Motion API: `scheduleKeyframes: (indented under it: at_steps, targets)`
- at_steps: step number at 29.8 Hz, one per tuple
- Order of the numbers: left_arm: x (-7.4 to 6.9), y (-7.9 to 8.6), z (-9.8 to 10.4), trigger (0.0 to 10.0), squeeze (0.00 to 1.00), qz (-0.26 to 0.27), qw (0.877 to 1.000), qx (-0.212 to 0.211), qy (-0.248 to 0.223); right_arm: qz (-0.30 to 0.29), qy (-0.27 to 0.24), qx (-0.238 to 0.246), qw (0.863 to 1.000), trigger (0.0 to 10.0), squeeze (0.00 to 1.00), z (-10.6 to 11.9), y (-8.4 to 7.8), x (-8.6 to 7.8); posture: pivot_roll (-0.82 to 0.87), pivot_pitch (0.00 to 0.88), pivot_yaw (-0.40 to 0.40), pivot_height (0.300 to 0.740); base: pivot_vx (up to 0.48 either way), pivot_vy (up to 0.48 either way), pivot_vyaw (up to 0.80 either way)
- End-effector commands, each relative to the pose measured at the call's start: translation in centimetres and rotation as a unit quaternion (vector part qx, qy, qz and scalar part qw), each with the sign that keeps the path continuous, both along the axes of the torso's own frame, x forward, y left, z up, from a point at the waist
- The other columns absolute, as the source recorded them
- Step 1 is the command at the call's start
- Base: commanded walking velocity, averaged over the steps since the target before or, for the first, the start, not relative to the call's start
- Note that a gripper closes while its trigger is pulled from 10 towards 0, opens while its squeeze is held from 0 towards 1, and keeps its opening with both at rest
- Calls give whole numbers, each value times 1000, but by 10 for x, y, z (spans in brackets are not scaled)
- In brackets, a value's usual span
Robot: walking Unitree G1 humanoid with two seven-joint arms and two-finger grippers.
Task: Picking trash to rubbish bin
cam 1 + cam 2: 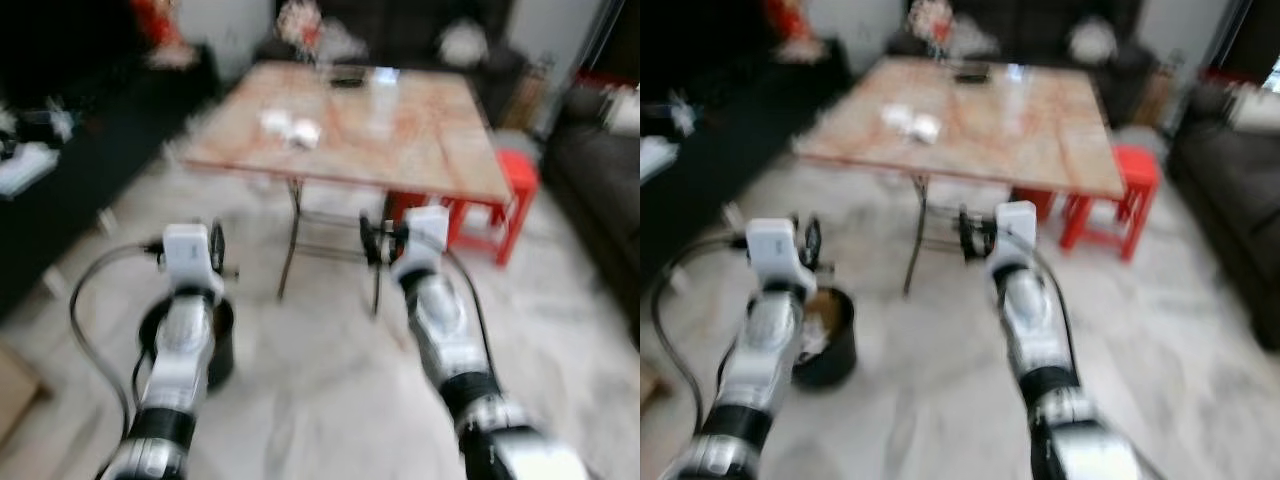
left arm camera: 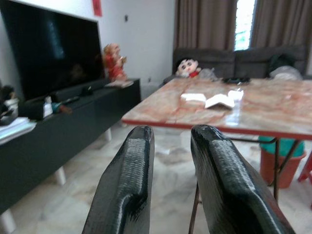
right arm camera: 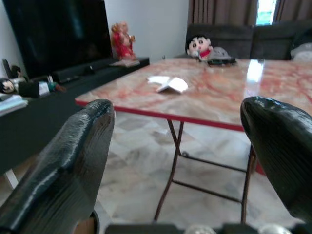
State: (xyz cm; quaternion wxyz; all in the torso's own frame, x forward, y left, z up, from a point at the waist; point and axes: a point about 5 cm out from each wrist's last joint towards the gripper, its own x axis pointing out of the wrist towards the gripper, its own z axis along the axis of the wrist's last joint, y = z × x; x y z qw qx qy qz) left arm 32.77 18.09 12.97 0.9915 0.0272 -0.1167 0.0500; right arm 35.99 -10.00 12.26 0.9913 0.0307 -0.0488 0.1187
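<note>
- Left gripper (image 2: 168, 187) hovering above black bin (image 1: 218, 345), fingers nearly closed, gripping nothing.
- Right gripper (image 3: 178, 170) gaping wide, empty, facing table (image 1: 430, 140) bearing white trash (image 1: 290, 128).

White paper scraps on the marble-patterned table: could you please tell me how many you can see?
2, lying side by side, seemingly touching, near the table's left front corner: one flat white paper scrap and one folded white paper scrap just right of it. Blur may hide smaller bits.

Marble-patterned folding table (image 1: 420, 140) with red edge, white crumpled papers (image 1: 290, 127) on top, dark object (image 1: 347, 80) at far side
</note>
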Motion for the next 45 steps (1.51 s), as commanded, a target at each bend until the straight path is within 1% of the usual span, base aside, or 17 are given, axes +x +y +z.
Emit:
scheduleKeyframes:
  at_steps: [1, 15, 19, 20, 22, 24, 38, 45]
  targets:
    - [3, -6, 5, 10000, 0, -9, 1000, 5, -4, -8, -6, 4, 1000, 10000, 0, 5, -6, 2, -18, 0, -12, 740, 472, 0, 0]
    - [2, -4, 6, 10000, 0, -9, 1000, 10, -1, -10, -5, -1, 1000, 10000, 0, 5, -6, 2, -16, 0, -11, 740, 472, 0, 0]
    - [2, -4, 6, 10000, 0, -10, 1000, 11, -1, -2, -13, -16, 1000, 10000, 0, 6, -3, 1, -18, 0, -11, 740, 472, 0, 238]
    - [2, -5, 6, 10000, 0, -11, 1000, 11, -1, 2, -16, -28, 999, 10000, 0, 6, -2, 1, -18, 0, -11, 740, 472, 0, 800]
    - [2, -5, 6, 10000, 0, -11, 1000, 12, -2, -1, -11, -11, 1000, 10000, 0, 5, -2, 0, -18, 0, -11, 740, 472, 0, 800]
    - [2, -5, 6, 10000, 0, -11, 1000, 12, -2, -2, -6, -1, 1000, 10000, 0, 4, -2, 0, -18, 0, -11, 740, 472, 0, 0]
    - [2, -5, 6, 10000, 0, -11, 1000, 12, -1, -4, -5, -7, 1000, 10000, 0, 3, -3, 1, -17, 0, -11, 740, 472, 0, 0]
    - [3, -7, 5, 10000, 0, -25, 999, 20, 7, -5, -2, -1, 1000, 10000, 0, 3, -2, 1, -18, 0, -10, 740, 472, 0, 0]
